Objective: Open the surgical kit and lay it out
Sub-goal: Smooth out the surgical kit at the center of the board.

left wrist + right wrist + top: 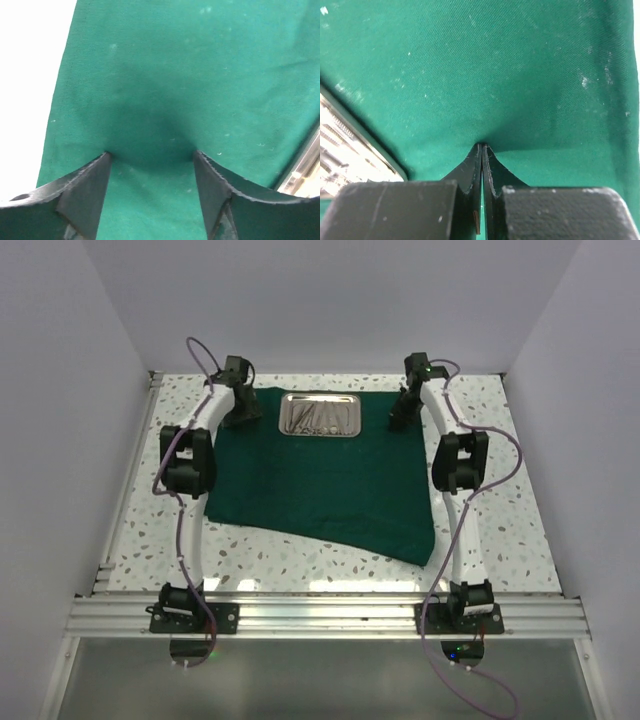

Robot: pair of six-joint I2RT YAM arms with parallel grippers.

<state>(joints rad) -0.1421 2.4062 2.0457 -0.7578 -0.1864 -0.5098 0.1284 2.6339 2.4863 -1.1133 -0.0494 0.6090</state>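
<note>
left fingers [90, 190] spread over cloth [320, 490] | right fingers [470, 172] pressed together, pinch unclear | risk: tugging cloth slides tray [320, 417]

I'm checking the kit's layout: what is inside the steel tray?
Slim silver instruments lie in the tray on the green cloth; kinds too small to tell. They cover part of its floor.

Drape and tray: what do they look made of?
Drape: woven cloth, matte dark green; fine diagonal weave and lint specks show in the wrist views. Tray: probably polished steel, though only the look suggests it; bright mirror-like glare.
</note>
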